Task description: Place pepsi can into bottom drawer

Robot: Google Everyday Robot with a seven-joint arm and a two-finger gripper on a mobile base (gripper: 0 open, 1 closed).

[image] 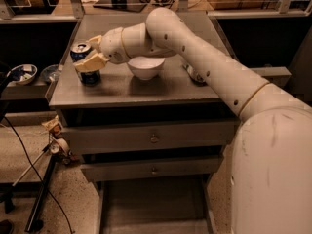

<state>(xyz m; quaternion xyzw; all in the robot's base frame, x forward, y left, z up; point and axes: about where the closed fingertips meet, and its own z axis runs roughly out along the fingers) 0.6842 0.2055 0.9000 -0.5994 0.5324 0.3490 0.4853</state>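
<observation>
At the upper left, the pale yellow gripper (87, 52) is capping a smooth cream arm (204, 57) that, behind the jaws, is showing small dark screw dots and widening into a scuffed rounded body (273, 169).

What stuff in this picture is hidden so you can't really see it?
Camera view:
- pepsi can: its middle is covered by the gripper, which is at the can on the cabinet top.
- bottom drawer: its front is cut off by the lower edge.
- small object right of the white bowl: mostly hidden by the arm, so it can't be identified.
</observation>
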